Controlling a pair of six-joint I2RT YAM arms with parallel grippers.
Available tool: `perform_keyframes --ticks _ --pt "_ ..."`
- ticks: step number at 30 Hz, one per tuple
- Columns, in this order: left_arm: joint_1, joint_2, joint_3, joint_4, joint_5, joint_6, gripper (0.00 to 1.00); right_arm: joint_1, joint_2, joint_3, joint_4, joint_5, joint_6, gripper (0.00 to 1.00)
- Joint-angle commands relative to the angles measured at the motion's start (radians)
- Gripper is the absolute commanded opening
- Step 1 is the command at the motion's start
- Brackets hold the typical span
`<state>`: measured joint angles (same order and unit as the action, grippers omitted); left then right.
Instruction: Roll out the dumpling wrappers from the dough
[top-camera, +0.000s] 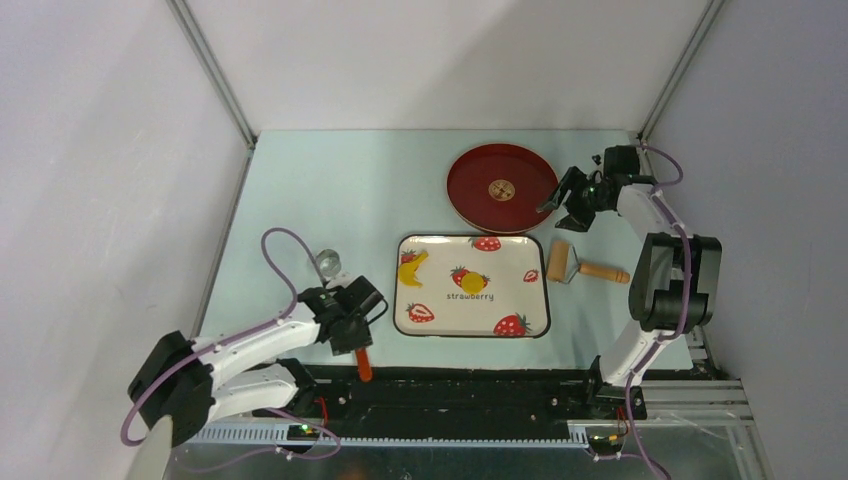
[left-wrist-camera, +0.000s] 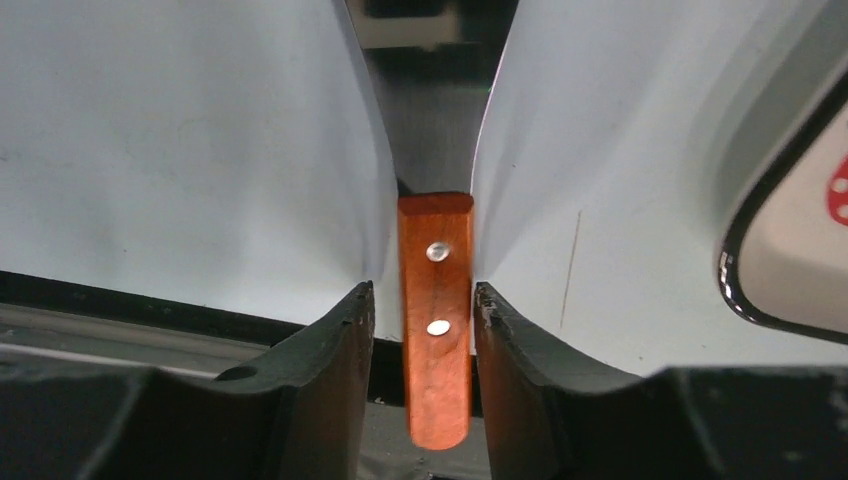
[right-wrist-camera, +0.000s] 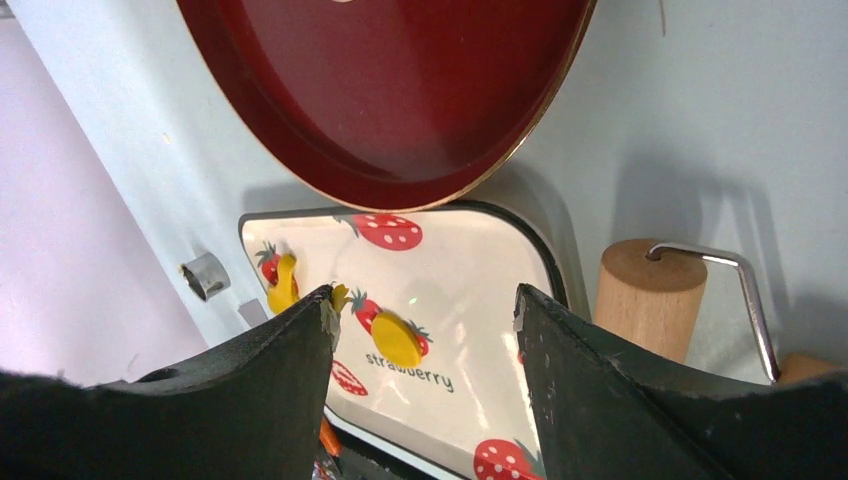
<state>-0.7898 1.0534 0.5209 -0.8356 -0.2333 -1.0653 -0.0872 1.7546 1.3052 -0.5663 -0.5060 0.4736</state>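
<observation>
Left gripper (left-wrist-camera: 423, 300) at desk (top-camera: 330, 190) near edge, left of tray (top-camera: 500, 262): jaws parted astride wooden tool handle (left-wrist-camera: 436, 390), gap seen on one side | right gripper (top-camera: 562, 205) spread wide, nothing held, at red plate (top-camera: 475, 180) right rim | dumpling wrapper (top-camera: 472, 284) laid mid-tray | dough scrap (top-camera: 412, 268) noted at tray far-left corner
</observation>
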Motion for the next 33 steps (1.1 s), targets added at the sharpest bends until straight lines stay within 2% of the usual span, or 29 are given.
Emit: perform_keyframes --ticks 1,5,9,11,17,21,27,33 --pt "-0.007 0.082 0.049 0.045 -0.029 -0.001 0.44 -0.006 -0.077 -0.023 0.027 -0.041 -0.009 0.70" --pt "-0.007 0.130 0.059 0.079 -0.026 0.060 0.32 -0.007 -0.093 -0.032 0.021 -0.051 -0.013 0.70" --pt "-0.007 0.107 0.063 0.084 -0.042 0.108 0.08 -0.008 -0.103 -0.043 0.018 -0.057 -0.016 0.70" --pt "-0.007 0.067 0.061 0.082 -0.050 0.117 0.01 -0.008 -0.106 -0.051 0.020 -0.063 -0.018 0.70" --pt "-0.013 -0.115 0.083 0.064 -0.102 0.127 0.00 -0.006 -0.116 -0.079 0.022 -0.078 -0.024 0.70" --pt "-0.025 -0.178 0.140 0.054 -0.125 0.177 0.00 -0.005 -0.126 -0.104 0.021 -0.085 -0.031 0.70" --pt "-0.103 -0.122 0.230 0.054 -0.127 0.324 0.00 -0.001 -0.140 -0.125 0.020 -0.101 -0.034 0.70" --pt "-0.162 -0.117 0.226 0.058 -0.117 0.463 0.00 0.014 -0.142 -0.129 0.002 -0.103 -0.055 0.70"
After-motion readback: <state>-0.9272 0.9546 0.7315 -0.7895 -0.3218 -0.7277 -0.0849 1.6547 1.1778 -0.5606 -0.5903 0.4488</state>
